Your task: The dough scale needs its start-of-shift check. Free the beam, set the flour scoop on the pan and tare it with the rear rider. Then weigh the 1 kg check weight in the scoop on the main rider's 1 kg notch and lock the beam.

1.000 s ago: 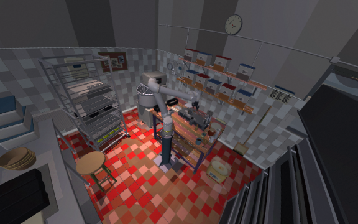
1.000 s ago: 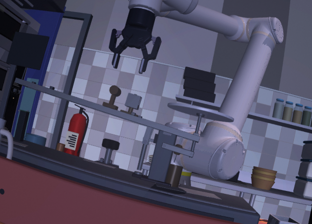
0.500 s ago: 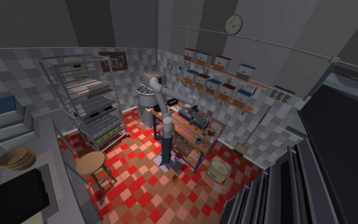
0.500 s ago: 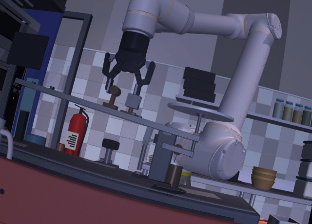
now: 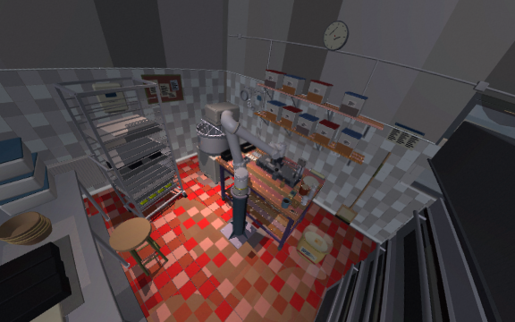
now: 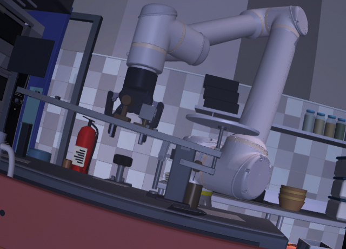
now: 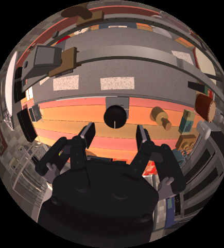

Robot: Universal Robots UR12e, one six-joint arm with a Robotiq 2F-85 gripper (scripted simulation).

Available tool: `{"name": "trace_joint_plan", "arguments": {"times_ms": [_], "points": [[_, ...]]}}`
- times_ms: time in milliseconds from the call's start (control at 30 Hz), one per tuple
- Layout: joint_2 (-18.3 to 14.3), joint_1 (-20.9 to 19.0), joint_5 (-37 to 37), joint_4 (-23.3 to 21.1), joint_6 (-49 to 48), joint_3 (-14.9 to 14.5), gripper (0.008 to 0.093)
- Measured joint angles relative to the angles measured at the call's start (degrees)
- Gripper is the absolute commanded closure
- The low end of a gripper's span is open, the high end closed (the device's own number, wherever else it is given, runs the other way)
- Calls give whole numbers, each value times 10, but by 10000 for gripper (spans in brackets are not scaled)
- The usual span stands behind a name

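My gripper (image 6: 127, 134) hangs beside the scale's beam (image 6: 117, 120), its fingers reaching down behind the beam's far side. It is open and holds nothing. In the wrist camera the black knurled knob (image 7: 114, 117) lies straight below, between the fingers (image 7: 114, 133). The same knob (image 6: 122, 160) stands on a short post on the scale's base. A brass rider (image 6: 122, 116) and a grey rider (image 6: 149, 113) sit on the beam near the gripper. The round pan (image 6: 222, 124) at the beam's right end is empty. A brown cylinder (image 6: 192, 194) stands by the scale's column.
Behind the bench is a tiled wall with a red fire extinguisher (image 6: 83, 148) and shelves of jars (image 6: 324, 124). On the bench past the knob lie a wooden piece (image 7: 160, 117), a small box (image 7: 187, 121) and a red drum (image 7: 205, 106). Stacked bowls (image 6: 292, 197) sit to the right.
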State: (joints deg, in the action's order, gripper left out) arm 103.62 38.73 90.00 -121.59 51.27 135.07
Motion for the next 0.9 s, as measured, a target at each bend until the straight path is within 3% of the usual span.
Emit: {"name": "trace_joint_plan", "arguments": {"times_ms": [633,900], "points": [[-41,0,0,-73,0,34,284],[-48,0,0,-85,0,39,284]]}}
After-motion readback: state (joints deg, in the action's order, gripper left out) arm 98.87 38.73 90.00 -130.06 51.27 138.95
